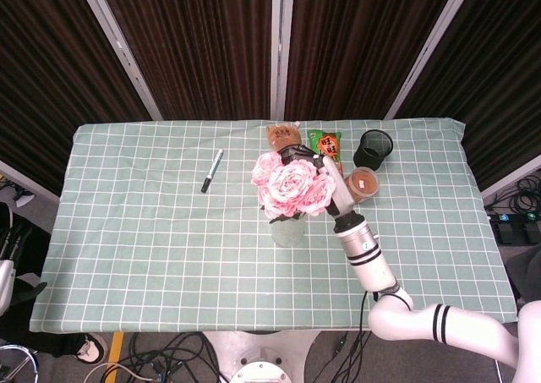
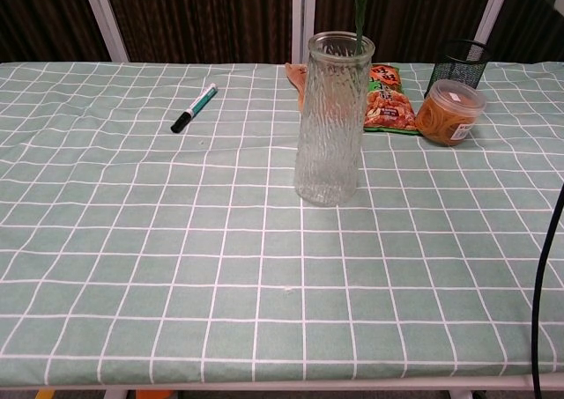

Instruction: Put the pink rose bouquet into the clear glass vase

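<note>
My right hand (image 1: 328,184) grips the pink rose bouquet (image 1: 292,185) from the right side and holds it directly above the clear glass vase (image 1: 287,232). In the head view the blooms cover the vase's mouth. In the chest view the ribbed vase (image 2: 330,121) stands upright mid-table, and a green stem (image 2: 358,16) hangs down from the top edge to its rim; the blooms and the hand are out of that frame. My left hand (image 1: 7,269) is a sliver at the far left edge, off the table, holding nothing.
A marker pen (image 2: 194,107) lies to the vase's left. Behind the vase lie an orange packet (image 2: 297,75) and a green snack bag (image 2: 388,99). A brown lidded jar (image 2: 450,111) and a black mesh cup (image 2: 460,64) stand at the right back.
</note>
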`<state>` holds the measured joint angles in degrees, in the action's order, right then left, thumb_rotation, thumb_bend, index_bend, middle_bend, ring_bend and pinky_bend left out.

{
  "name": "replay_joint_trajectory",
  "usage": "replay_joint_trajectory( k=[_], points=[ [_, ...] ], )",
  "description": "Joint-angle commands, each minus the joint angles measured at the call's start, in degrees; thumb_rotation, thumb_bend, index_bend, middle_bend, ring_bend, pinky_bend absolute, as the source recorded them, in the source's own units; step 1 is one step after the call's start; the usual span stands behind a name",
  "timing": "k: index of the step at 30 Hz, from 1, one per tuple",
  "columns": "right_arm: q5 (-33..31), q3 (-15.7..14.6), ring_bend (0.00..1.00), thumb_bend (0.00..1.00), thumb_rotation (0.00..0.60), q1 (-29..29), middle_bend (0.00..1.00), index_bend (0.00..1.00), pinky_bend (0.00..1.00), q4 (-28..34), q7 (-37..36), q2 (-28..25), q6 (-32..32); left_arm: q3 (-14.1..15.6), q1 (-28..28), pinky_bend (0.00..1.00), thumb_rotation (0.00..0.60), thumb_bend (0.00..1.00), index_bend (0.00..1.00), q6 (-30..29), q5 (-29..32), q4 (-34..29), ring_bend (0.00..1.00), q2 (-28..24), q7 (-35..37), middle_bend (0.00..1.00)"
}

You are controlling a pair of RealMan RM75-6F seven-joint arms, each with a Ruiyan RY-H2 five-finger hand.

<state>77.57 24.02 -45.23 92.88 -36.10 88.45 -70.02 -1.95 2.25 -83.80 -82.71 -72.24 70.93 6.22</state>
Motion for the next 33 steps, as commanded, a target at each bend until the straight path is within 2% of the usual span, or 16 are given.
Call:
replay_joint_trajectory(
  k=[1,6,9,12,13,16,18,21,24,29,32,33],
  points=[
    [1.43,-1.42,0.32,0.08,0.600,-0.03,0.47,0.64,0.41,-3.82,-3.75,1.82,0.69,-0.01,-0.15,0.04,0.600,0.01,0.08,-0.07,0.13,0.56,0.00,0.23,-0.15,0.00],
    [2.90,-2.77,0.30,0.03,0.600,-0.05,0.46,0.63,0.41,-6.45,-6.21,2.67,1.15,-0.01,-0.22,0.04,0.600,0.01,0.08,0.25,0.30,1.29,0.00,0.59,0.34,0.00],
    [3.79,-3.75,0.26,0.01,0.600,-0.08,0.42,0.56,0.38,-7.51,-6.97,2.48,1.85,0.06,-0.23,0.04,0.600,0.01,0.08,0.40,0.23,1.59,0.00,0.76,0.71,0.00],
    [4.13,-4.59,0.21,0.00,0.600,0.12,0.36,0.42,0.32,-7.94,-7.76,2.16,2.55,0.10,-0.31,0.04,0.600,0.01,0.08,0.40,0.18,1.76,0.00,0.84,1.04,0.00],
    [4.27,-4.79,0.18,0.00,0.600,0.19,0.33,0.34,0.29,-7.94,-8.01,1.93,2.72,0.12,-0.34,0.04,0.600,0.01,0.08,0.36,0.15,1.78,0.00,0.82,1.11,0.00],
    [4.81,-5.79,0.07,0.00,0.600,0.47,0.21,0.10,0.20,-7.72,-9.02,0.53,3.90,0.12,-0.41,0.04,0.600,0.01,0.08,0.30,0.08,1.64,0.00,0.67,1.30,0.00],
    [5.35,-6.50,0.01,0.00,0.600,0.57,0.12,0.01,0.12,-7.71,-9.64,-0.70,4.84,0.08,-0.33,0.04,0.600,0.01,0.08,0.34,0.00,1.33,0.00,0.45,1.29,0.00],
    [5.74,-6.81,0.00,0.00,0.600,1.20,0.04,0.00,0.06,-7.24,-9.86,-3.14,5.05,-0.08,-0.06,0.04,0.600,0.01,0.08,0.06,-0.40,0.55,0.00,0.08,0.51,0.00],
    [6.70,-7.86,0.00,0.00,0.600,2.67,0.02,0.00,0.04,-6.63,-6.45,-5.30,3.58,-0.18,0.13,0.04,0.600,0.01,0.08,-0.29,-0.78,-0.18,0.00,-0.12,-0.43,0.00],
    [11.52,-13.30,0.00,0.00,0.600,6.74,0.00,0.00,0.01,-7.23,7.52,-11.50,0.64,-0.01,0.30,0.04,0.600,0.01,0.08,-0.20,-1.04,-0.94,0.00,-0.23,-1.91,0.00],
    [11.30,-16.32,0.00,0.00,0.600,10.48,0.00,0.00,0.00,-6.36,18.50,-15.00,-0.86,0.11,0.49,0.04,0.600,0.01,0.08,0.11,-1.12,-1.30,0.00,-0.32,-2.86,0.00],
    [10.96,-16.90,0.00,0.00,0.600,11.14,0.00,0.00,0.00,-5.86,20.17,-15.69,-0.78,0.14,0.53,0.04,0.600,0.01,0.08,0.13,-1.19,-1.33,0.00,-0.34,-3.18,0.00]
  ],
)
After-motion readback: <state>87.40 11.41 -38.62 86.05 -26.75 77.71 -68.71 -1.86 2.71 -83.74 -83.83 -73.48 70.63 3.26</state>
